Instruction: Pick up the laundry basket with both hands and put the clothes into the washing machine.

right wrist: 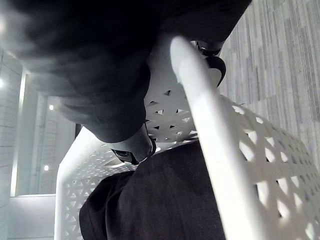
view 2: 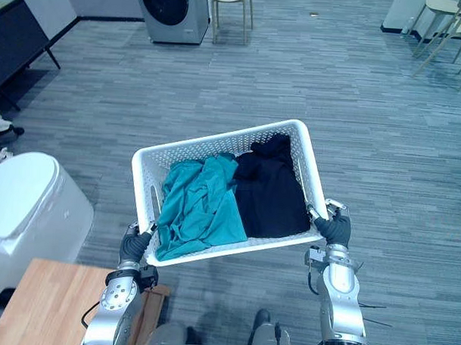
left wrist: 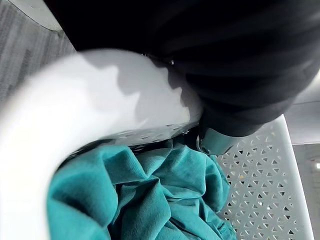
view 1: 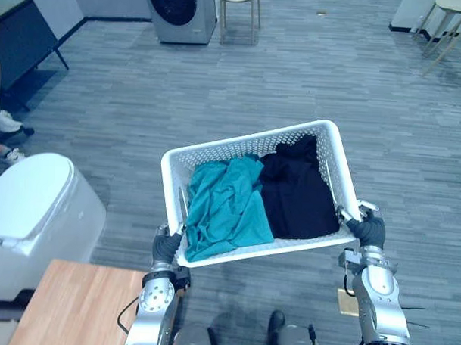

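Observation:
A white perforated laundry basket (view 1: 216,148) is held up in the air in front of me, tilted slightly. Inside lie a teal garment (view 1: 225,206) on the left and a black garment (view 1: 294,190) on the right. My left hand (view 1: 166,247) is shut on the basket's left end rim, and my right hand (view 1: 367,229) is shut on its right end rim. In the wrist views the rim (left wrist: 75,115) runs under each dark cover, with teal cloth (left wrist: 150,200) and black cloth (right wrist: 165,200) beyond. The washing machine (view 1: 181,12) stands far ahead with its round dark door facing me.
A white rounded bin (view 1: 36,211) sits at the left, beside a wooden table corner (view 1: 74,303). A stool (view 1: 240,6) stands right of the washer, chairs (view 1: 451,29) at far right. A person's shoes (view 1: 3,127) show at the left edge. Grey floor stretches ahead.

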Tool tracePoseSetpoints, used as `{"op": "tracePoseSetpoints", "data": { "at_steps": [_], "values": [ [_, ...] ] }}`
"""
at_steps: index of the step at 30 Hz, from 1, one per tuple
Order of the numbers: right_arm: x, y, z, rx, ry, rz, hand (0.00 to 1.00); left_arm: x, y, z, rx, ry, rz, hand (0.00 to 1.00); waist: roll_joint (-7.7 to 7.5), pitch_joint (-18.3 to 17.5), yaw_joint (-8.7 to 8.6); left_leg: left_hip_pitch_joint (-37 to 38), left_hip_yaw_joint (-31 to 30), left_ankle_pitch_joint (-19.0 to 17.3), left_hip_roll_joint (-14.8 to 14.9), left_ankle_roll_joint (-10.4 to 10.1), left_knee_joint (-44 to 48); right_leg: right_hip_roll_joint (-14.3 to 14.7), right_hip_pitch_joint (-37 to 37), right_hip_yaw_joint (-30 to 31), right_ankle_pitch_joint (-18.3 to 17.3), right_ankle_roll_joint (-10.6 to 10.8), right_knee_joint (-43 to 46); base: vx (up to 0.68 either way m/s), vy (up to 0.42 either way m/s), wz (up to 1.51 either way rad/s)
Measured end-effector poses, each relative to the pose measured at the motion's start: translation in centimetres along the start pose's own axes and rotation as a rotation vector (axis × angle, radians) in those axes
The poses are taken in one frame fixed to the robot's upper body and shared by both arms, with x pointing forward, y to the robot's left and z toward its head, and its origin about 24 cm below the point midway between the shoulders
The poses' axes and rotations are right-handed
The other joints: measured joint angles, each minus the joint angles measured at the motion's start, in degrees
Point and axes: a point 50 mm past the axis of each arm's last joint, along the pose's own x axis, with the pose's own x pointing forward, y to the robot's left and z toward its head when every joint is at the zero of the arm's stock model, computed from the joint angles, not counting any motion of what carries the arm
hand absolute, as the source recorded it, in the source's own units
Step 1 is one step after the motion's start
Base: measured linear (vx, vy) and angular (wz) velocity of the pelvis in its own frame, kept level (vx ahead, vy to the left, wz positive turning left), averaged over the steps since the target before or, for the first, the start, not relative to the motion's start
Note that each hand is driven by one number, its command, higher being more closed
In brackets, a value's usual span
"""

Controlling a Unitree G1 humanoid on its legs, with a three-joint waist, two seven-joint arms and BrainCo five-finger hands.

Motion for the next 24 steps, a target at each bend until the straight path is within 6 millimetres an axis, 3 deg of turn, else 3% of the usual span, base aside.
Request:
{"op": "tracePoseSetpoints", "data": {
  "at_steps": [1,3,5,7,8,9,12,13,14,15,16,17,18,19,20,21,22,23,24],
  "values": [
    [0.2,0.1,-0.1,0.001,0.004,-0.003,1.0,0.0,0.0,0.1,-0.006,-0.005,0.001,1.0,-0.34,0.2,0.02,-0.7,1.0,-1.4,-0.3,2.5,2.9,-0.6,0.2,0.6,0.8,1.9,-0.3,0.37,0.227,-0.09],
    [0.2,0.4,-0.6,0.006,0.031,-0.002,1.0,-0.5,0.2,-0.6,-0.012,0.027,0.016,1.0,-0.73,0.2,0.9,0.2,2.7,-3.2,-0.9,4.7,5.6,-1.9,0.5,1.8,-0.5,3.4,2.0,0.35,0.221,-0.33],
    [-0.2,0.6,-1.3,0.011,0.061,-0.009,1.0,-1.2,0.5,-1.4,-0.01,0.063,0.028,1.0,-1.17,0.6,0.55,5.9,4.2,-6.4,-2.6,5.6,3.4,-4.5,-5.5,3.8,-6.0,7.4,22.0,0.35,0.205,-0.24],
    [-0.4,0.8,-2.1,0.008,0.091,-0.008,1.0,-1.2,1.0,-1.5,0.016,0.067,0.026,1.0,-2.58,1.4,0.11,11.1,4.7,-6.8,-4.1,6.3,0.8,-7.7,-11.3,3.2,-6.2,6.7,38.8,0.29,0.116,-0.04],
    [-0.6,1.2,-2.5,0.007,0.108,-0.002,1.0,-1.3,1.4,-1.7,0.034,0.075,0.03,1.0,-3.12,1.3,-0.76,14.5,4.8,-7.0,-4.5,6.4,-1.6,-8.9,-14.3,0.7,-7.5,4.3,46.6,0.32,0.075,0.03],
    [-0.6,1.4,-2.5,0.009,0.107,0.001,1.0,-1.4,1.6,-1.8,0.037,0.079,0.034,1.0,-3.06,1.2,-1.08,15.9,4.8,-7.0,-4.5,6.4,-2.8,-9.0,-15.7,-0.5,-8.1,3.2,48.0,0.35,0.052,-0.05],
    [-0.1,1.6,-1.9,0.018,0.079,0.008,1.0,-1.3,1.7,-1.8,0.039,0.074,0.036,1.0,-3.06,1.1,-1.34,19.4,5.4,-8.1,-3.5,4.5,-7.4,-6.2,-23.1,-5.3,-8.9,0.6,37.7,0.39,-0.016,-0.21],
    [-0.1,1.5,-1.9,0.016,0.082,0.004,1.0,-1.4,1.6,-1.8,0.04,0.077,0.033,1.0,-2.11,1.7,-1.79,20.8,5.5,-8.7,-1.9,3.5,-8.3,-2.5,-23.7,-5.4,-6.1,-0.6,26.2,0.42,-0.096,-0.13],
    [-0.2,1.4,-2.0,0.015,0.087,0.003,1.0,-1.4,1.6,-1.9,0.041,0.078,0.033,1.0,-1.84,1.9,-2.27,21.6,5.5,-8.9,-1.2,2.9,-8.7,-0.9,-23.6,-5.0,-3.1,-0.8,19.4,0.55,-0.15,-0.01],
    [-0.4,1.3,-2.2,0.014,0.096,0.0,1.0,-1.3,1.7,-1.9,0.044,0.078,0.032,1.0,-2.25,1.8,-2.96,23.7,5.3,-9.5,-1.1,1.7,-9.7,0.5,-23.6,-4.0,3.7,-0.1,7.7,0.53,-0.172,0.14],
    [-0.6,1.2,-2.4,0.011,0.104,-0.003,1.0,-1.4,1.6,-1.9,0.054,0.08,0.024,1.0,-3.49,1.4,-3.96,26.7,4.6,-10.7,-2.1,-0.4,-10.4,0.3,-23.7,-2.0,7.4,-1.0,1.7,0.56,-0.196,0.24],
    [-0.8,1.1,-2.5,0.009,0.109,-0.006,1.0,-1.4,1.5,-2.0,0.059,0.084,0.019,1.0,-4.13,1.1,-4.52,28.2,3.8,-11.4,-2.7,-1.5,-10.7,-0.1,-23.6,-1.4,8.0,-1.7,0.6,0.6,-0.227,0.27],
    [-1.0,0.4,-2.7,-0.012,0.117,-0.015,1.0,-1.4,1.0,-2.5,0.051,0.105,0.008,1.0,-2.46,0.7,-4.73,30.6,2.1,-12.3,-1.6,-2.7,-10.8,0.7,-23.7,-0.1,16.8,-3.3,4.3,0.51,-0.187,0.06],
    [-1.0,-0.2,-2.7,-0.027,0.118,-0.026,1.0,-1.4,0.3,-2.9,0.032,0.123,-0.001,1.0,0.4,0.1,-4.31,30.9,1.6,-12.3,0.3,-2.7,-9.7,2.8,-24.3,-0.8,15.4,-3.8,6.9,0.64,-0.212,-0.07],
    [-0.9,-0.7,-2.5,-0.033,0.113,-0.043,1.0,-1.2,-0.4,-2.9,0.019,0.125,-0.014,1.0,2.63,-0.2,-4.29,28.5,0.2,-11.1,3.0,-4.6,-3.7,4.2,-24.5,-2.1,12.3,-4.9,9.9,0.62,-0.229,-0.06],
    [-0.9,-0.9,-2.6,-0.033,0.115,-0.05,1.0,-1.0,-0.8,-2.7,0.008,0.12,-0.02,1.0,2.99,0.2,-4.52,25.0,-1.6,-7.5,4.8,-6.2,6.0,4.8,-23.5,-3.0,8.7,-5.5,13.1,0.59,-0.248,0.1],
    [-1.1,-1.0,-2.5,-0.034,0.118,-0.051,1.0,-1.0,-0.8,-2.8,0.007,0.121,-0.02,1.0,3.13,0.7,-4.56,23.1,-2.4,-4.1,5.8,-6.3,12.3,5.3,-21.8,-3.3,6.9,-5.8,14.0,0.71,-0.331,0.21],
    [-1.5,-1.1,-2.3,-0.033,0.116,-0.054,1.0,-1.3,-0.9,-3.0,0.005,0.133,-0.022,1.0,3.29,1.5,-4.33,18.4,-3.6,6.1,8.2,-7.6,26.2,6.0,-17.4,-3.8,3.7,-6.2,14.2,0.69,-0.291,0.2],
    [-2.0,-1.2,-1.6,-0.033,0.09,-0.058,1.0,-1.7,-0.8,-3.2,0.002,0.141,-0.024,1.0,3.46,1.7,-3.59,12.3,-3.0,6.0,11.3,-7.2,39.8,6.9,-12.9,-4.4,0.8,-6.9,13.4,0.68,-0.258,0.19]
  ]
}}
